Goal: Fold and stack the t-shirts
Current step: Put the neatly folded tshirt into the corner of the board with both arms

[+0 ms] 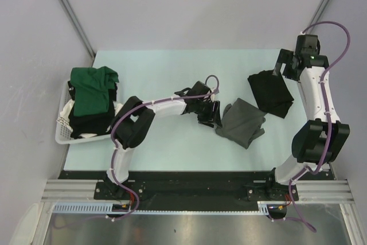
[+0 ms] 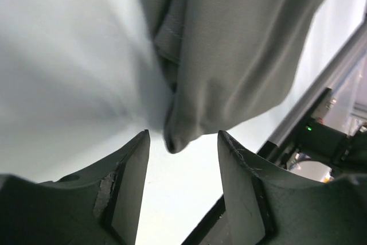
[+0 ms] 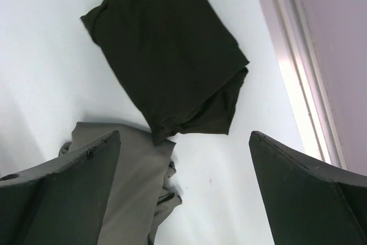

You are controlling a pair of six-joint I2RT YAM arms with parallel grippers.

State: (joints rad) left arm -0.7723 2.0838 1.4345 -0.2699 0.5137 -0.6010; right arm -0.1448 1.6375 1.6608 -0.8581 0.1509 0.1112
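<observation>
Left gripper (image 2: pixel 183 142) is open with nothing pinched, tips right at a corner of the charcoal t-shirt (image 1: pixel 241 121). Right gripper (image 3: pixel 184 136) is spread wide and empty, over the black t-shirt (image 1: pixel 270 93), which lies just right of the charcoal one, corners about touching. The green t-shirt (image 1: pixel 92 91) is well left of it, heaped in the white basket (image 1: pixel 62 133).

I see a pale mint counter (image 1: pixel 172 67) boxed in by plain grey-lilac wall panels (image 1: pixel 189 4) at back and both sides. Metal struts (image 1: pixel 67 10) run up the corners. Aluminium rail (image 1: pixel 69 190) along near edge, brushed steel plate (image 1: pixel 189 228) below. Light even, soft shadows.
</observation>
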